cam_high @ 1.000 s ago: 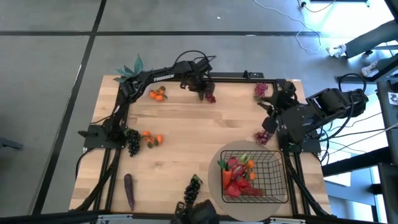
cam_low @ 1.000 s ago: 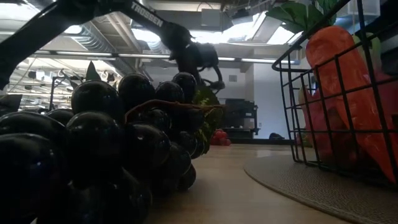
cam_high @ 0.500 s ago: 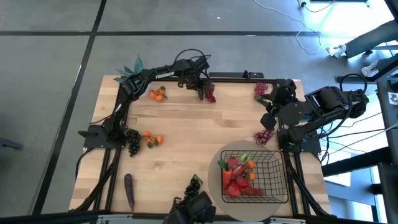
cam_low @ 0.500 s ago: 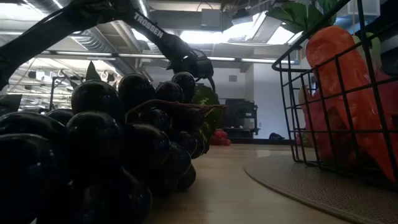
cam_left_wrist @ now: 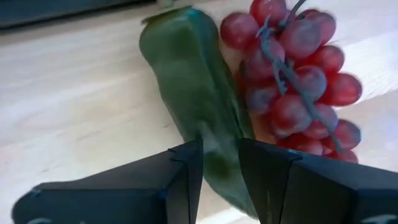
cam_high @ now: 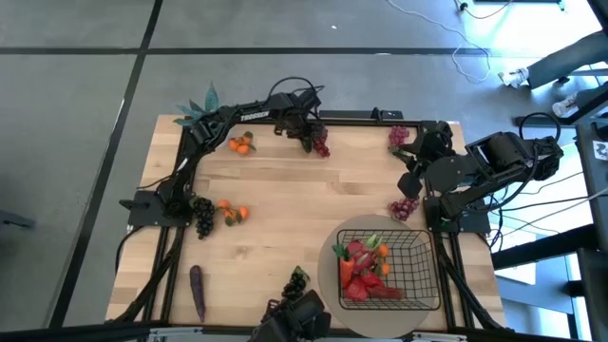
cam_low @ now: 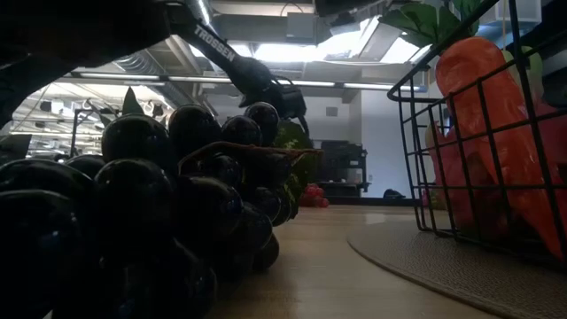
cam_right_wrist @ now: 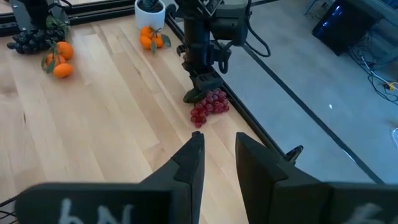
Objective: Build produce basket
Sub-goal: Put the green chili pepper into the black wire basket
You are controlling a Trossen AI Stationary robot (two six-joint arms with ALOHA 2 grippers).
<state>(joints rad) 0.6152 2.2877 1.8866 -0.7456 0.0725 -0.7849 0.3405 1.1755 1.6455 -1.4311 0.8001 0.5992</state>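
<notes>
Evidently clamped narrow on the long green vegetable beside the red grapes [cam_high: 320, 145] at the table's [cam_high: 304, 204] far edge with the left pincer [cam_high: 309, 136], presumably for carrying to the basket [cam_high: 399, 271] near the right pincer [cam_right_wrist: 214, 158], slightly parted and empty.

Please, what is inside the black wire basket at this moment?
The basket, standing on the round mat, holds a pile of red produce, an orange carrot with green leaves on top. Whatever lies beneath the pile is covered, so the single pieces cannot be counted.
</notes>
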